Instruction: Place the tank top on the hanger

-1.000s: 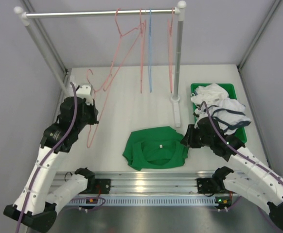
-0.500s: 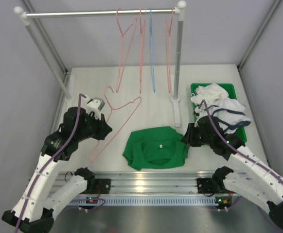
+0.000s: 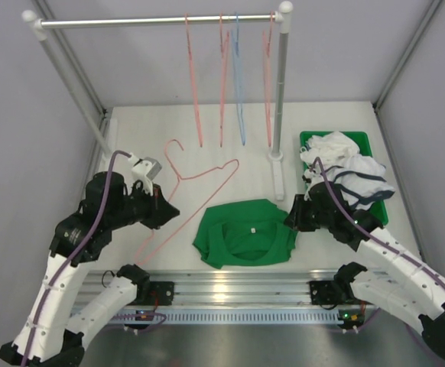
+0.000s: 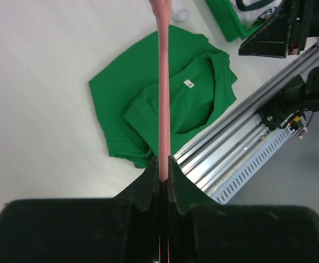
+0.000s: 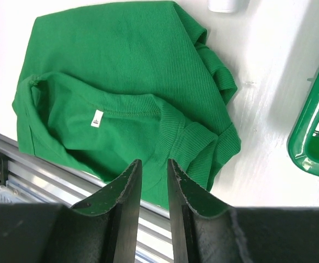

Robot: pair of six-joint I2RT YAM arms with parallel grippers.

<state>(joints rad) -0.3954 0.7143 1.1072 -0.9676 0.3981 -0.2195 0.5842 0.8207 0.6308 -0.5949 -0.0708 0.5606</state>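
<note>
The left gripper [image 4: 163, 164] is clamped on the hanger [image 4: 163, 82], held just left of the tank top [image 3: 245, 233] lying flat on the bench [image 3: 345, 115], while the right gripper [image 5: 152, 163], jaws slightly apart, hangs over its right side.

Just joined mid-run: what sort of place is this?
Likely a lab test booth for garment hanging: plain grey walls, a clothes rail with wire hangers, a green bin of white garments.

Hanger [image 4: 163, 82] left of tank top [image 3: 245, 229], tray [image 3: 360, 136] to its right, rack [image 3: 154, 21] behind.
</note>
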